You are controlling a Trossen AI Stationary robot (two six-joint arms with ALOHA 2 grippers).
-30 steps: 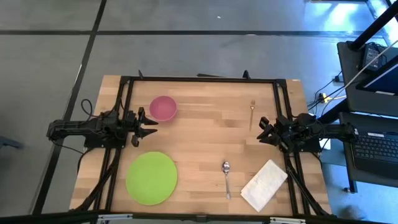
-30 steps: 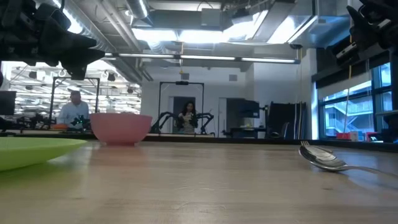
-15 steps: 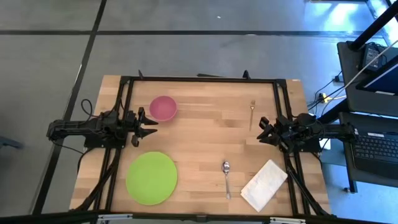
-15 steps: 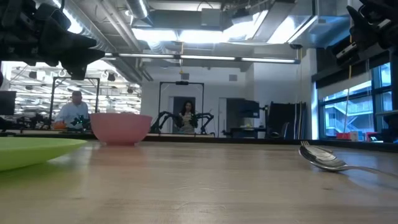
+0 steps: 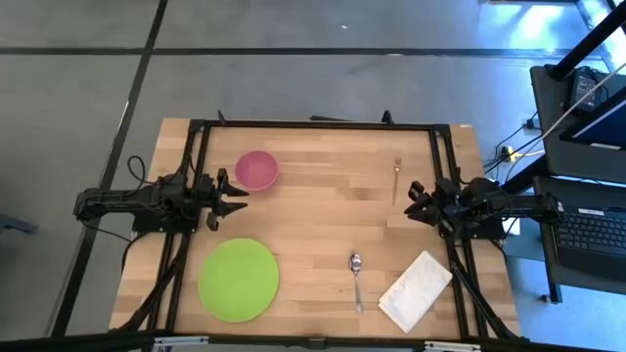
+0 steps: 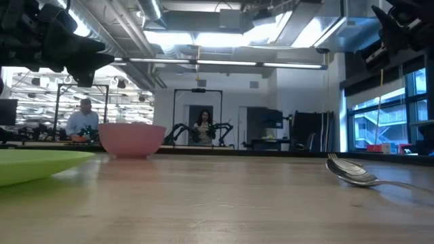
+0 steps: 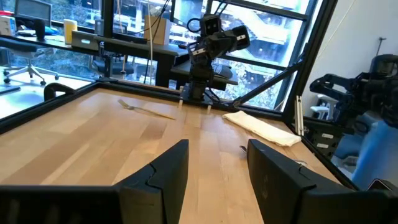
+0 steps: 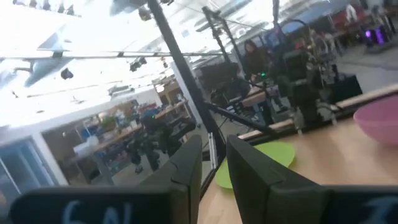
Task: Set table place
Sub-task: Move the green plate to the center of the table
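Now the place setting is being started, nothing gripped.
Right gripper [image 5: 412, 198], fingers nearly closed, is being aimed best at the fork [image 5: 396, 178]; left gripper [image 5: 233, 199], partly open, is being parked beside the pink bowl [image 5: 256, 170].

High view: overhead, straight down on the whole worktop [image 5: 323, 205]. Low view: at worktop height, close to the green plate [image 6: 34, 164], facing level across to the room; both share the pink bowl [image 5: 256, 169] and spoon [image 5: 356, 274]. Wrist views: each looks across the worktop toward the opposite arm.
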